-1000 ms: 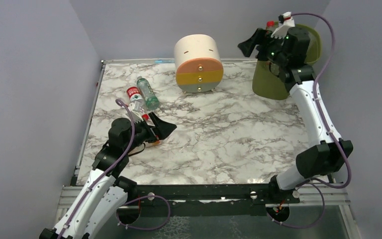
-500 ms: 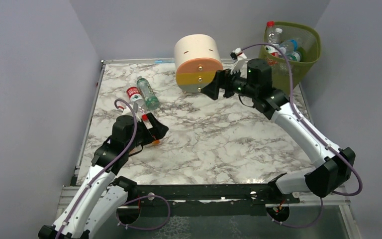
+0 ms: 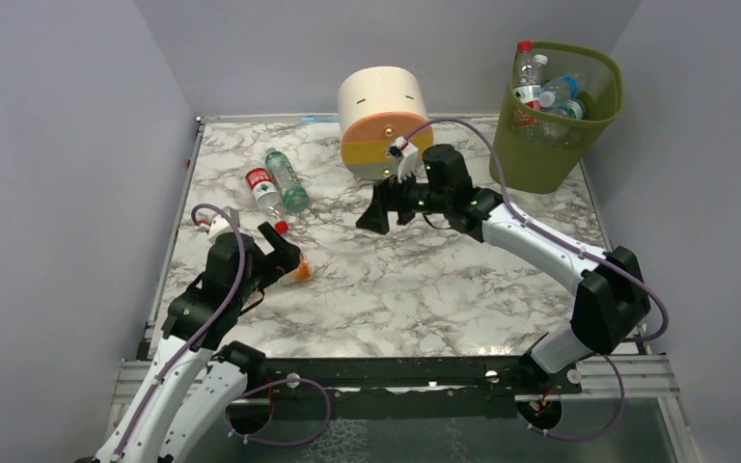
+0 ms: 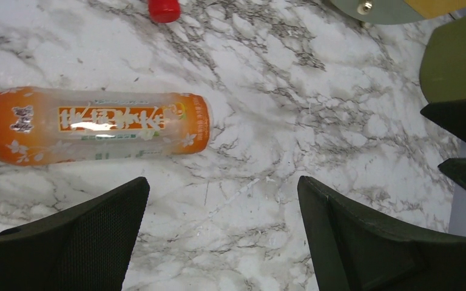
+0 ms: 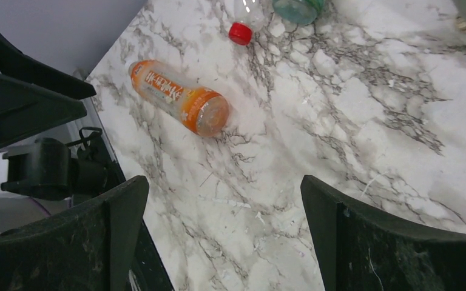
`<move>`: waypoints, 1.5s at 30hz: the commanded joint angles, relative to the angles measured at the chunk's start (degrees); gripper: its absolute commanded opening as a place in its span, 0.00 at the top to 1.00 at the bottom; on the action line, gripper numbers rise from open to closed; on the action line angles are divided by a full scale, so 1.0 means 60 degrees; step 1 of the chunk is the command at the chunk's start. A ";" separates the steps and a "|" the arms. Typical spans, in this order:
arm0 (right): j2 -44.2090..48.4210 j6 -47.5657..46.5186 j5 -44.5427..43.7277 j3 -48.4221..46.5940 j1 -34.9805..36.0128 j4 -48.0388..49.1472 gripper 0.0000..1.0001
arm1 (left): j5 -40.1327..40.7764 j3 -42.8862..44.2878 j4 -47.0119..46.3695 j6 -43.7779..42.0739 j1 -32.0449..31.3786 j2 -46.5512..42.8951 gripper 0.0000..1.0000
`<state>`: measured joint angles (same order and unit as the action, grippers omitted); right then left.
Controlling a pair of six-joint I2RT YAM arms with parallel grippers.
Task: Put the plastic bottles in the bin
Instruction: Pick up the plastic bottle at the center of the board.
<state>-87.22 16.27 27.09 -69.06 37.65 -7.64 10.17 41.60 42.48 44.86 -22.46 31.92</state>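
The bin [image 3: 552, 145] stands on the table's far right corner against the walls. It holds several plastic bottles [image 3: 545, 92], one upright with a red cap poking above the rim and others lying with blue labels.

Three more bottles lie on the marble table [image 3: 463, 289], all in its left half. A red-labelled bottle [image 3: 262, 188] and a green bottle [image 3: 288, 180] lie side by side at the far left, while an orange bottle [image 3: 296, 273] lies nearer, close to the left edge. The round drawer unit [image 3: 384, 121] sits at the far edge in the middle. The centre and right of the table give wide bare marble between the two arms.

The left gripper [image 3: 285, 253] hovers just beside the orange bottle with its jaws spread wide, holding nothing. The right gripper [image 3: 371, 214] reaches over the table's middle, just near of the drawer unit, with its jaws also wide apart and empty.

The left wrist view shows the orange bottle [image 4: 97, 126] on its side beyond the open left gripper [image 4: 221, 188], apart from both fingers, its printed label readable. The right wrist view looks across the table at the same bottle's round base [image 5: 209, 114], with the red cap [image 5: 240, 33] of the red-labelled bottle beyond it and the left arm [image 5: 36, 103] at the table's edge.
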 commanded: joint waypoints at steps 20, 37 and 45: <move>-0.3816 -0.2853 0.1405 -0.0953 0.1947 0.2679 0.03 | 0.2431 0.0565 0.0975 0.4310 0.0054 0.1333 0.01; -0.5985 -0.3330 0.2363 -0.2002 0.2540 0.4953 0.01 | 0.2186 0.0556 0.0356 0.3749 0.0121 0.1236 0.01; -0.6557 -0.3871 0.2504 -0.2838 0.2947 0.4251 0.00 | 0.1871 0.0311 0.0157 0.3554 0.0114 0.0897 0.01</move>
<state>-123.68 -3.53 40.34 -81.76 53.23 19.46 22.98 44.34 44.95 67.61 -22.11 38.52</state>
